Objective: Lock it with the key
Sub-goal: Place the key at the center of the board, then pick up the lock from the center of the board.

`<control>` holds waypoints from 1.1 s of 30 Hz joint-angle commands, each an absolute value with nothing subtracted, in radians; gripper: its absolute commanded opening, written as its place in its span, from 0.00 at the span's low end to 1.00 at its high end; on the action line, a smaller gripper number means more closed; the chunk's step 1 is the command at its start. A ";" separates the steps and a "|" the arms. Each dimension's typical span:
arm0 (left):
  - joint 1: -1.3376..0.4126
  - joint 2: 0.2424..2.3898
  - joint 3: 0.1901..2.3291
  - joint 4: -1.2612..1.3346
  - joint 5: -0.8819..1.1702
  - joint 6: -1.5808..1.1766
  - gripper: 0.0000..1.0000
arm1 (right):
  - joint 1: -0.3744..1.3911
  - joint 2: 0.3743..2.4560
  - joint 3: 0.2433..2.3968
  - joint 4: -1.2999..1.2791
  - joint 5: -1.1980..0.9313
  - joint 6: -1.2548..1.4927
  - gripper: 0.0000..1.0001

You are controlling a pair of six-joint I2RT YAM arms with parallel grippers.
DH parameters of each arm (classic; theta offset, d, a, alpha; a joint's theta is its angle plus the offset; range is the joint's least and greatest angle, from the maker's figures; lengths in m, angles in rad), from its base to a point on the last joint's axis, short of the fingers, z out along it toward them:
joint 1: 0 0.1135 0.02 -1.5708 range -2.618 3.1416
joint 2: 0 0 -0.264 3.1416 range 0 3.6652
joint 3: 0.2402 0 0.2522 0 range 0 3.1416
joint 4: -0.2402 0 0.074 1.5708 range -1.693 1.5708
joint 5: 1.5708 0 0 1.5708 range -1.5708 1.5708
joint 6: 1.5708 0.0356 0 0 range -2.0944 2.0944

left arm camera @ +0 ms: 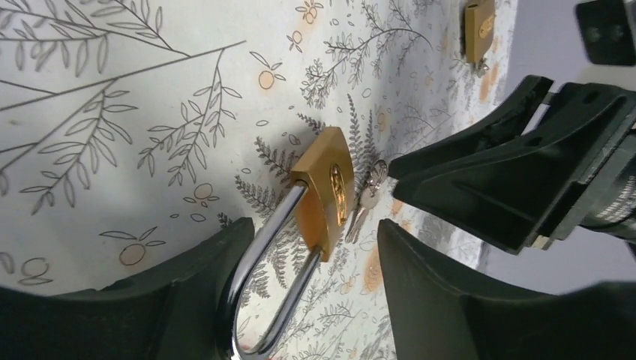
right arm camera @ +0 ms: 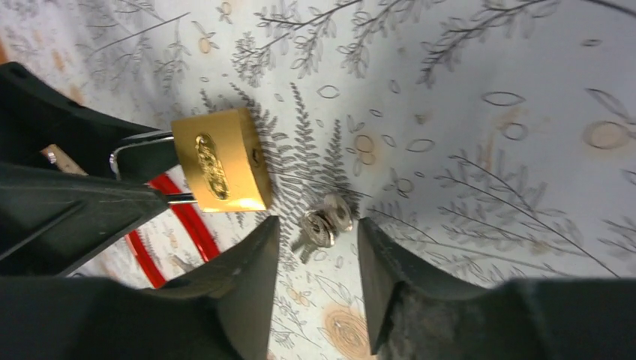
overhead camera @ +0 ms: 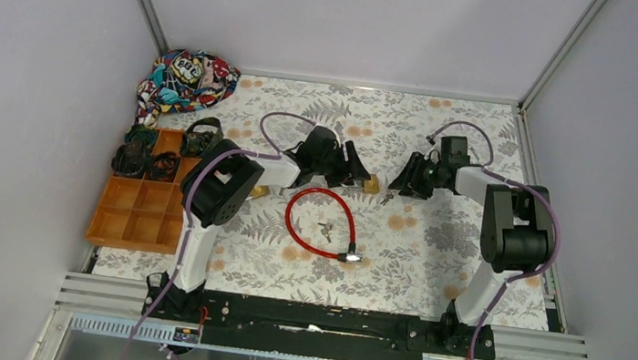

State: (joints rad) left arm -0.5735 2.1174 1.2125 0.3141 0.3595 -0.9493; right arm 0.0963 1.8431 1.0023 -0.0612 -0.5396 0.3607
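Observation:
A brass padlock [left arm camera: 328,187] lies on the flowered table cloth, and both legs of its steel shackle [left arm camera: 255,285] reach the body. My left gripper [left arm camera: 313,229] is open around the shackle. The bow rests against one finger [left arm camera: 187,285] and stands apart from the other. A small bunch of keys [right arm camera: 327,219] lies on the cloth beside the padlock [right arm camera: 221,161]. My right gripper [right arm camera: 319,232] is open, and the keys lie just beyond the gap between its tips, untouched. From above, the left gripper [overhead camera: 355,173] and the right gripper [overhead camera: 399,183] face each other across the padlock [overhead camera: 372,185].
A red cable lock [overhead camera: 319,221] with its own keys [overhead camera: 325,230] lies in front of the grippers. A second brass padlock [overhead camera: 260,192] sits by the left arm. An orange compartment tray [overhead camera: 122,220] and a colourful cloth bag [overhead camera: 185,81] are at the left.

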 commanded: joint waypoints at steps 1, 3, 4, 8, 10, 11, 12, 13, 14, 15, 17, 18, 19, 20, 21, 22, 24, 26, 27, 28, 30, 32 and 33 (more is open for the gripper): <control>-0.586 2.073 1.241 0.157 0.229 -0.901 0.74 | 0.097 1.749 1.097 -0.224 -0.391 0.267 0.51; -0.595 2.047 1.253 0.105 0.191 -0.872 0.87 | 0.097 1.730 1.143 -0.299 -0.297 0.242 0.57; -0.599 2.035 1.263 0.077 0.172 -0.849 0.97 | 0.097 1.726 1.166 -0.339 -0.245 0.233 0.61; -0.627 1.983 1.333 -0.097 0.031 -0.705 0.99 | 0.094 1.727 1.262 -0.460 0.024 0.174 0.99; -0.635 1.949 1.338 -0.125 -0.023 -0.632 0.99 | 0.088 1.748 1.306 -0.481 0.145 0.121 1.00; -0.639 1.926 1.333 -0.124 -0.045 -0.596 0.99 | 0.080 1.772 1.334 -0.498 0.179 0.072 1.00; -0.642 1.901 1.322 -0.118 -0.063 -0.560 0.99 | 0.069 1.807 1.371 -0.524 0.202 0.039 1.00; -0.645 1.871 1.306 -0.104 -0.074 -0.523 0.99 | 0.057 1.852 1.418 -0.557 0.208 -0.004 1.00; -0.647 1.839 1.286 -0.079 -0.082 -0.482 0.99 | 0.042 1.897 1.470 -0.599 0.196 -0.057 1.00; -0.650 1.807 1.254 -0.047 -0.084 -0.438 0.99 | 0.034 1.945 1.522 -0.642 0.183 -0.105 1.00; -0.654 1.731 1.174 0.071 -0.050 -0.322 0.99 | 0.027 2.019 1.603 -0.701 0.196 -0.184 1.00; -0.654 1.688 1.121 0.144 0.006 -0.260 0.99 | 0.021 2.044 1.635 -0.715 0.205 -0.204 1.00; -0.655 1.647 1.066 0.237 0.090 -0.186 0.99 | 0.011 2.062 1.662 -0.727 0.196 -0.215 1.00; -0.654 1.600 1.004 0.316 0.193 -0.111 0.99 | -0.009 2.071 1.682 -0.730 0.161 -0.220 1.00; -0.654 1.557 0.957 0.370 0.277 -0.042 0.99 | -0.040 2.079 1.694 -0.722 0.101 -0.220 1.00; -0.654 1.525 0.916 0.400 0.345 -0.009 0.99 | -0.062 2.086 1.703 -0.709 0.077 -0.218 1.00; -0.653 1.487 0.884 0.385 0.412 -0.016 0.99 | -0.086 2.112 1.732 -0.697 0.054 -0.218 1.00; -0.653 1.473 0.870 0.357 0.461 -0.033 0.99 | -0.092 2.150 1.777 -0.718 -0.005 -0.234 0.99; -0.653 1.468 0.858 0.366 0.485 -0.038 0.99 | -0.092 2.169 1.792 -0.731 -0.048 -0.247 1.00; -0.653 1.460 0.837 0.386 0.500 -0.044 0.99 | -0.092 2.188 1.801 -0.737 -0.073 -0.259 1.00; -0.653 1.450 0.820 0.437 0.501 -0.055 0.99 | -0.093 2.220 1.813 -0.739 -0.050 -0.264 1.00; -0.653 1.451 0.826 0.454 0.488 -0.053 0.99 | -0.100 2.256 1.844 -0.763 -0.059 -0.267 1.00; -0.652 1.453 0.831 0.461 0.483 -0.049 0.99 | -0.104 2.270 1.860 -0.774 -0.084 -0.270 1.00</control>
State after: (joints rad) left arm -0.6521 1.4712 0.8288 0.3229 0.4377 -0.0910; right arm -0.1112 2.2097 1.7889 -0.7059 -0.0029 -0.2287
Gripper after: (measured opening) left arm 0.986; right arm 0.993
